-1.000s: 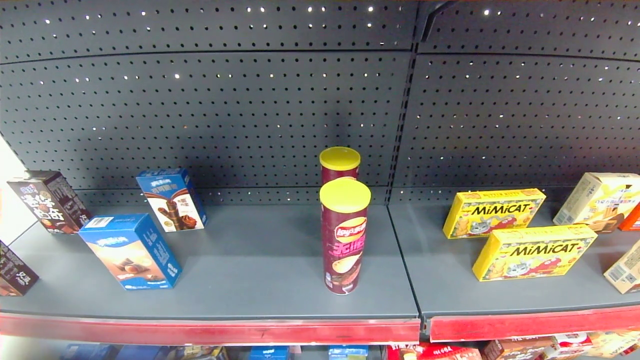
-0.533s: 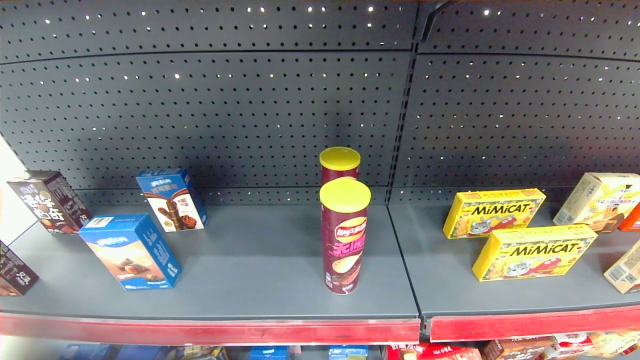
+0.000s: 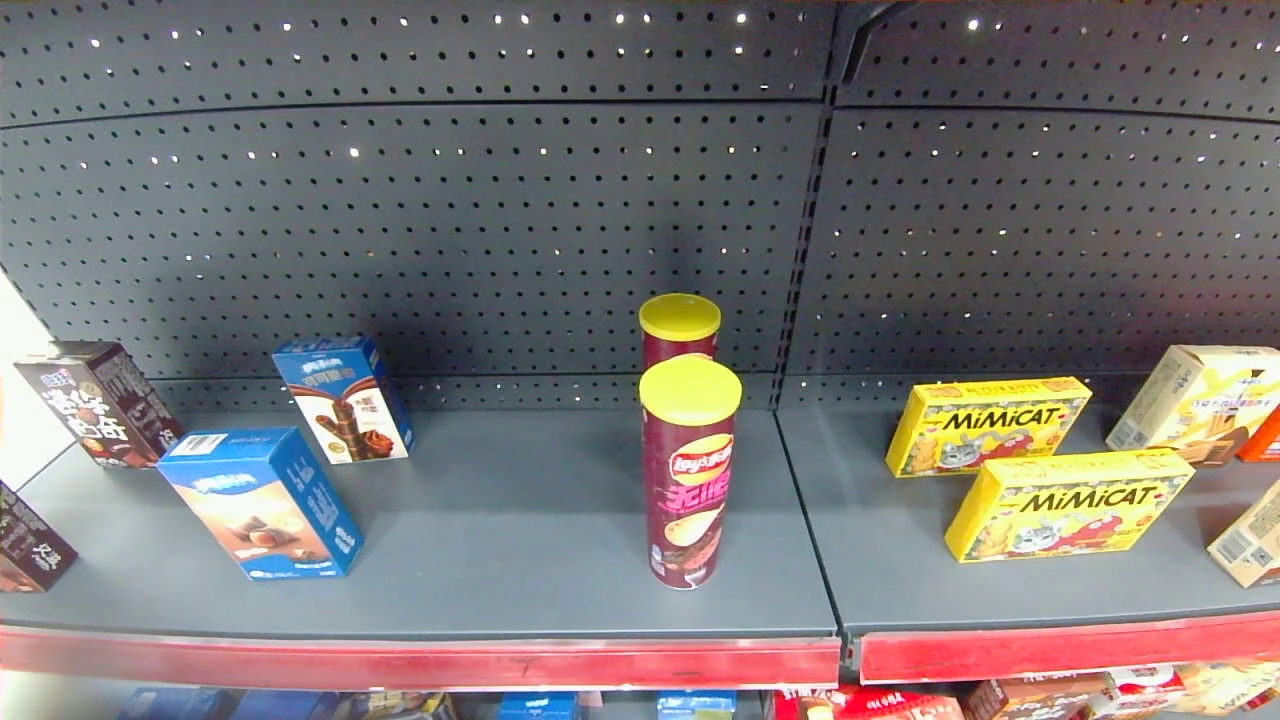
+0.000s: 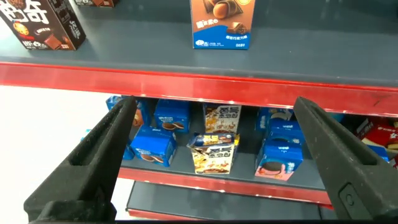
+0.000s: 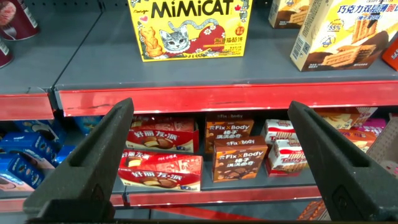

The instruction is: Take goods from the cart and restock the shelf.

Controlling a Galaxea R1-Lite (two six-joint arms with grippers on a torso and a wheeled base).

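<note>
Our left pincer and right pincer gape wide and empty before the shelf, sparsely stocked with cans and boxes, so we judge most restocking is left.

matt, smooth dark grey painted metal on the shelf deck and the perforated back panel. glossy red strip along the front edge, catching the light. shiny printed wrap on the maroon chip can, smooth yellow plastic lid on top. printed cardboard with a slight sheen on the blue box and the yellow box. matt black plastic on the fingers of the left gripper and the fingers of the right gripper.
</note>
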